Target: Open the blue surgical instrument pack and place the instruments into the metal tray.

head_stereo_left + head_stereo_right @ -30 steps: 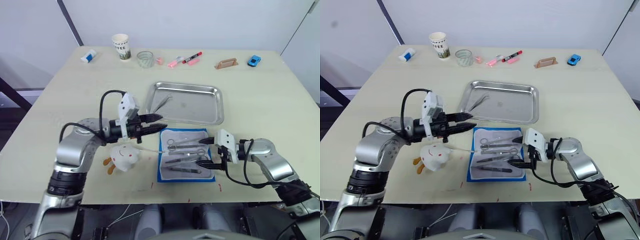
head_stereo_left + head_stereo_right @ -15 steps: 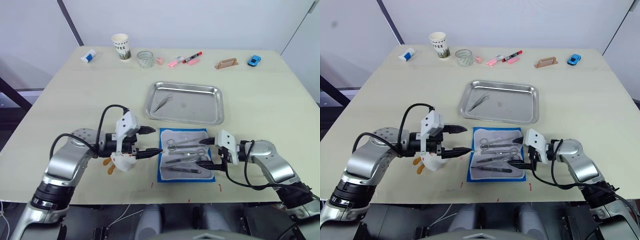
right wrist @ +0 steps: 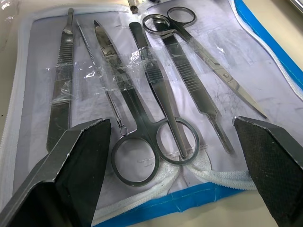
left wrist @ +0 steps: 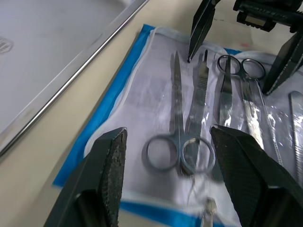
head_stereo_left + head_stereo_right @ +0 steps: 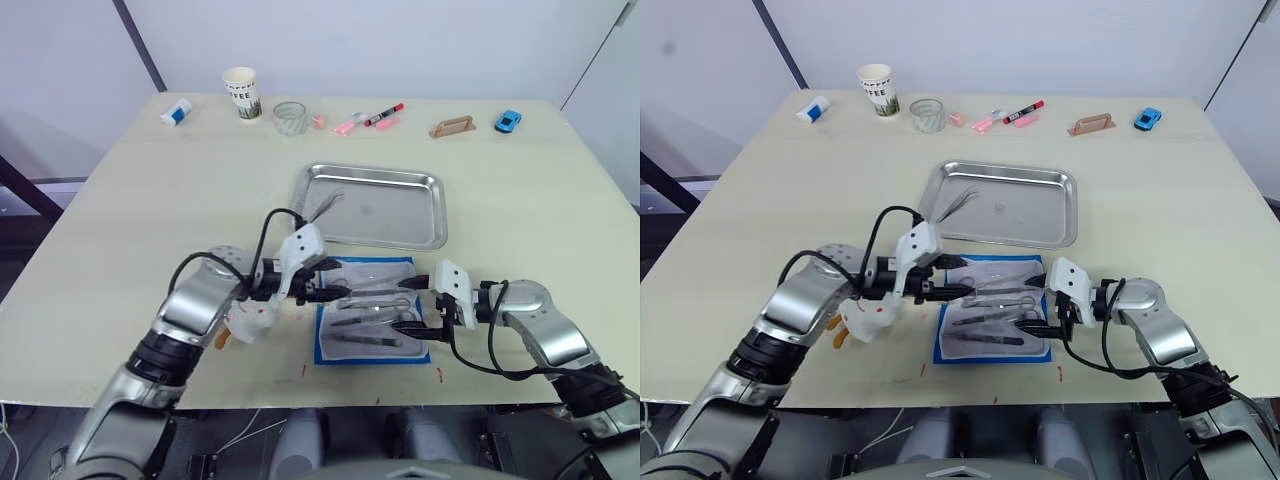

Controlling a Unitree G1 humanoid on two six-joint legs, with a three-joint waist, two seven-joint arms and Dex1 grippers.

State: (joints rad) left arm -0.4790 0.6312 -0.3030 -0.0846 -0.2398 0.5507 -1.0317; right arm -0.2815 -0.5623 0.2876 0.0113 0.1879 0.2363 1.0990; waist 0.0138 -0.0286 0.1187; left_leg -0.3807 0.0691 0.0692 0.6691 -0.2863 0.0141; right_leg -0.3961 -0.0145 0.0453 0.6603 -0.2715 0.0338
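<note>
The blue surgical instrument pack (image 5: 371,310) lies opened flat on the table (image 5: 130,210), just in front of the metal tray (image 5: 372,206), on the side nearer the robot. Its pale inner lining faces up, and the instruments (image 3: 156,94) rest on it side by side: ring-handled scissors, forceps and thin tweezers, some under a clear strap. One pair of thin tweezers (image 5: 324,207) already lies inside the tray, at its left end.

The left gripper (image 5: 335,291) reaches in over the pack's left edge, the side away from the right arm, with its two black fingers (image 4: 111,165) spread apart and empty. In the left wrist view a pair of ring-handled scissors (image 4: 177,137) lies between those fingers, handles toward the gripper, tips pointing across the pack; whether the fingers touch the lining cannot be told.

The right gripper (image 5: 418,306) sits at the pack's right edge, its fingers (image 3: 75,161) also wide apart and holding nothing. In the right wrist view the ring handles of a pair of scissors (image 3: 142,142) lie between them, near the pack's white-stitched border.

A white plush toy (image 5: 248,318) sits just left of the pack, under the left arm. Well beyond the tray, along the table's far edge, stand a paper cup (image 5: 241,93), a clear glass (image 5: 290,118), pink and red markers (image 5: 368,119) and a small blue toy car (image 5: 508,122).
</note>
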